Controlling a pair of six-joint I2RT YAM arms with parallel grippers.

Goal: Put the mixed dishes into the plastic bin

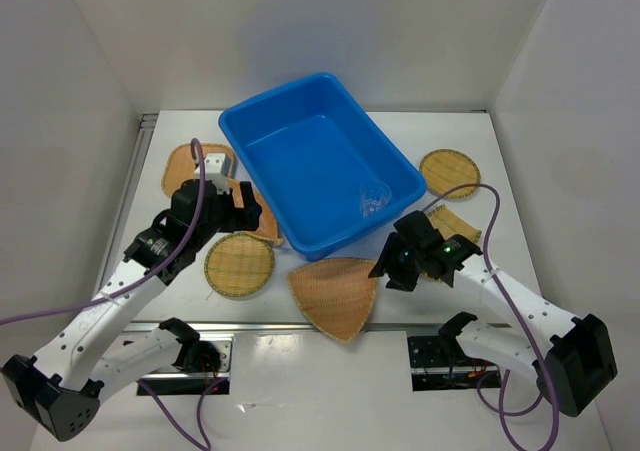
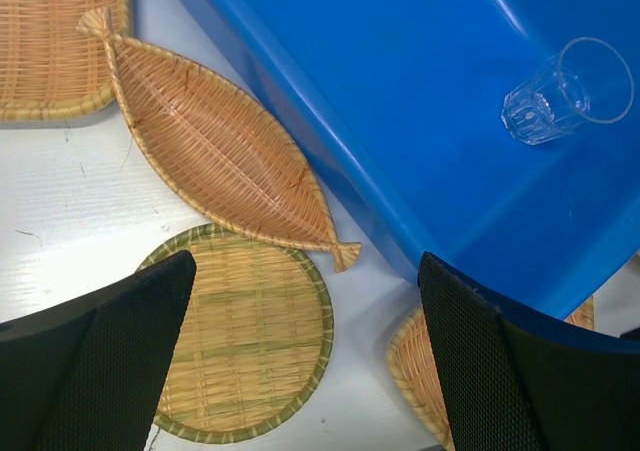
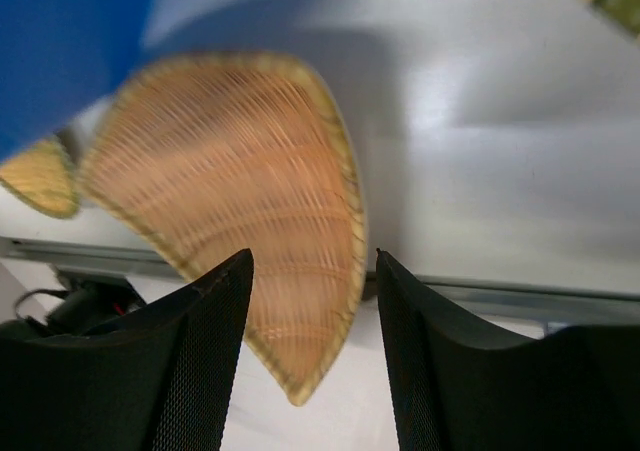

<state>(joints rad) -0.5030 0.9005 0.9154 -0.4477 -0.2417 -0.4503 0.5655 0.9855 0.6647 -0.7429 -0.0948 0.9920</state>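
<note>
The blue plastic bin [image 1: 310, 161] stands at the table's middle back, with the clear cup [image 1: 372, 203] lying inside near its front wall. My left gripper [image 1: 245, 211] is open and empty above the leaf-shaped tray [image 2: 220, 151], with the green-rimmed round tray [image 2: 245, 341] below its fingers. The bin [image 2: 420, 91] and the cup [image 2: 560, 96] show at the right of the left wrist view. My right gripper [image 1: 390, 266] is open and empty just right of the fan-shaped tray [image 1: 335, 293]. In the right wrist view that tray [image 3: 240, 201] lies between and beyond the fingers [image 3: 190, 371].
A squarish woven tray [image 1: 195, 166] lies at the back left. A round tray [image 1: 449, 173] lies right of the bin, and another woven tray [image 1: 455, 223] is partly hidden under my right arm. The fan-shaped tray overhangs the table's near edge.
</note>
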